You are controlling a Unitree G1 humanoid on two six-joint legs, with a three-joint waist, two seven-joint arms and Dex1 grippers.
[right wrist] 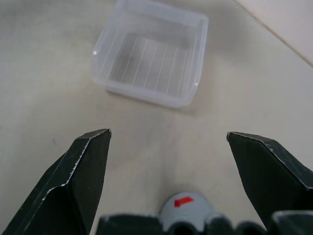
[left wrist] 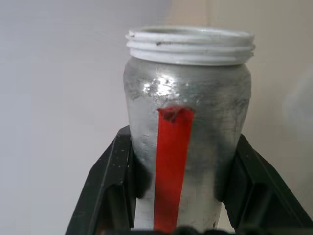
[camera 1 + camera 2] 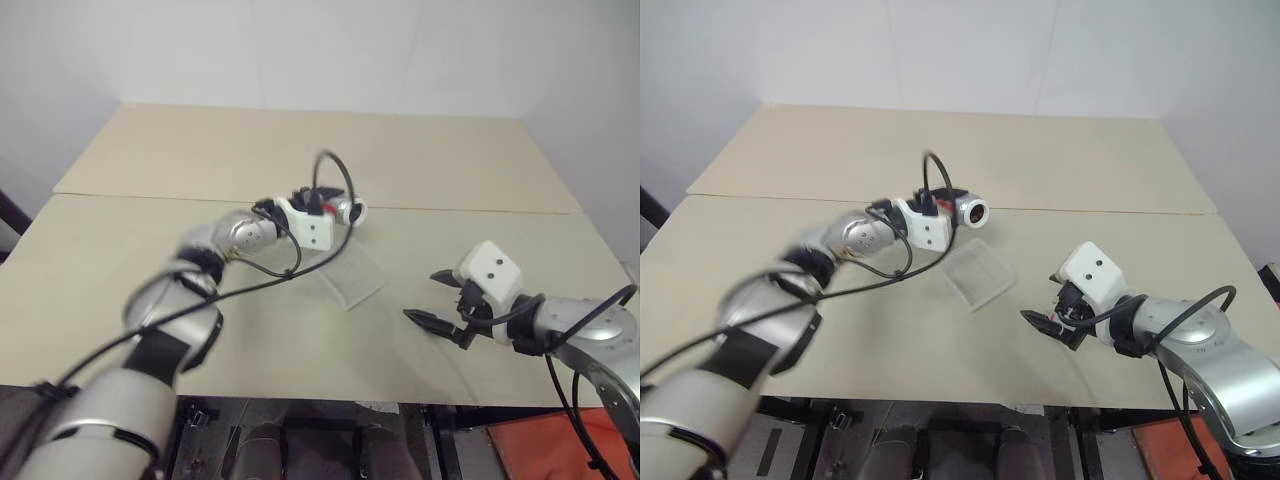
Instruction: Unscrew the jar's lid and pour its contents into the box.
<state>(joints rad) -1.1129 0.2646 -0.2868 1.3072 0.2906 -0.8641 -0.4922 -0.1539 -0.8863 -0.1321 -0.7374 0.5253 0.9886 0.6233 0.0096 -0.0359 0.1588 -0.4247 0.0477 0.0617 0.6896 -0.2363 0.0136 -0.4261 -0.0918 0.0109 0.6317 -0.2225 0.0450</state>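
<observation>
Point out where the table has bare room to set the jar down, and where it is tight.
Free: the far table beyond the seam, and the near left stretch beside the left arm. Also bare: the strip between the box and the open right end effector. Tight: around the box, where the left end effector holds the lidless jar; the lid lies beneath the right end effector.

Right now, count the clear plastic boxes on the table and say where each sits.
1. The box sits on the table between the two arms, just near of the jar held in the left pincer, across from the open right pincer.
</observation>
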